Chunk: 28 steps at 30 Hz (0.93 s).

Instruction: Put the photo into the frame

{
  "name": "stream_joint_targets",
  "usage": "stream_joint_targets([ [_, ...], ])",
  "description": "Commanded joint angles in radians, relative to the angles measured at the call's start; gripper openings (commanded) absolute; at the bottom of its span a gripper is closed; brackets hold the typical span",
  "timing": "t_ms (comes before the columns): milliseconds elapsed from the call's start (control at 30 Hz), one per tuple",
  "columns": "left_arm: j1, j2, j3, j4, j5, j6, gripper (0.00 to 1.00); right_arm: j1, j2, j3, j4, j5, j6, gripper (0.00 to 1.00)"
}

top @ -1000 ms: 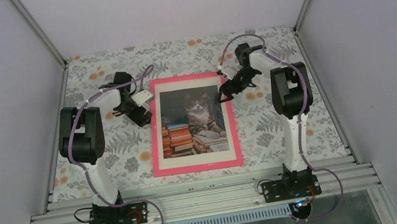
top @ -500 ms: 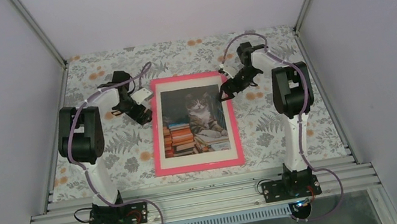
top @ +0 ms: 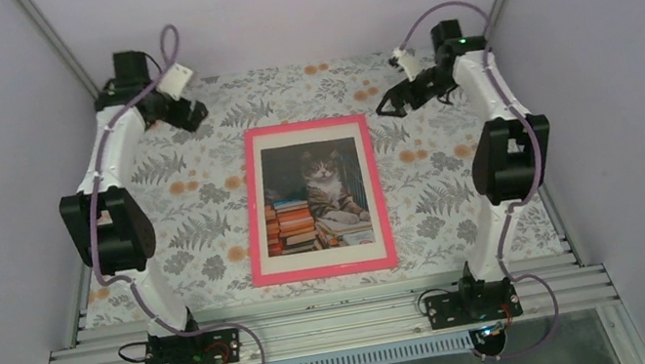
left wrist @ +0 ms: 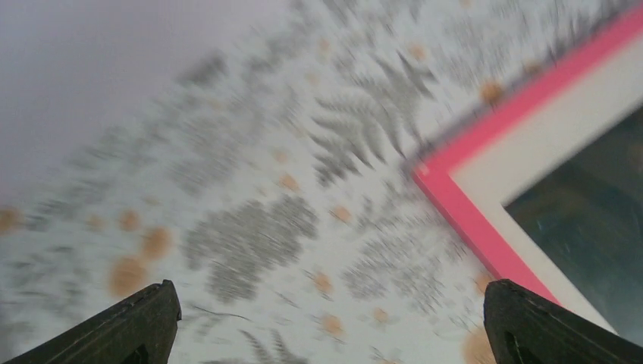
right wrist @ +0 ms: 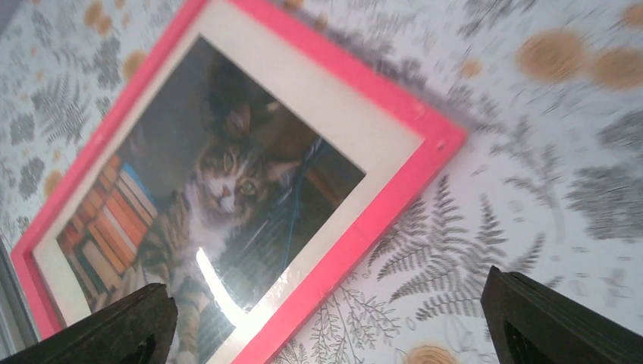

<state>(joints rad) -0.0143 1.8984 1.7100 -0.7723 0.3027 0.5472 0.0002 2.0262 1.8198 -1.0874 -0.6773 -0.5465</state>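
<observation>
The bright-pink frame (top: 325, 272) lies flat in the middle of the table. The photo (top: 316, 195) of a tabby cat on stacked books sits face up inside it, behind the pane. My left gripper (top: 194, 116) is open and empty, raised at the far left, clear of the frame's far left corner (left wrist: 447, 186). My right gripper (top: 388, 108) is open and empty, raised at the far right, beside the frame's far right corner (right wrist: 443, 144). The photo (right wrist: 227, 197) shows under glare in the right wrist view.
The table has a floral cloth (top: 198, 232). Grey walls stand close on the left, right and back. A metal rail (top: 323, 325) with both arm bases runs along the near edge.
Both grippers have lifted off the frame's left and right sides and swung outward and back, the left to the far left, the right to the far right. The frame and photo stay flat.
</observation>
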Motion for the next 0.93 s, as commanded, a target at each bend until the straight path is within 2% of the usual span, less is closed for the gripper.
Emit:
stream_joint_targets([
  [0,0.062,-0.013,0.232,-0.095,0.057,-0.072,1.00,-0.082,-0.097,0.061,-0.029,-0.107,0.035,1.00],
  [133,0.139,0.012,0.411,-0.148,0.126,-0.146,1.00,-0.162,-0.172,0.072,-0.018,-0.146,0.056,1.00],
  [233,0.221,0.009,0.435,-0.164,0.209,-0.195,1.00,-0.230,-0.225,0.040,-0.010,-0.182,0.058,1.00],
  [300,0.276,-0.028,0.353,-0.139,0.239,-0.197,1.00,-0.281,-0.266,-0.019,0.019,-0.198,0.068,1.00],
  [400,0.327,-0.116,0.184,-0.050,0.196,-0.200,1.00,-0.353,-0.327,-0.140,0.058,-0.214,0.061,1.00],
  [667,0.353,-0.291,-0.216,0.083,0.149,-0.187,1.00,-0.454,-0.442,-0.443,0.184,-0.224,0.045,1.00],
  [900,0.353,-0.366,-0.332,0.113,0.117,-0.224,1.00,-0.460,-0.479,-0.536,0.237,-0.244,0.079,1.00],
])
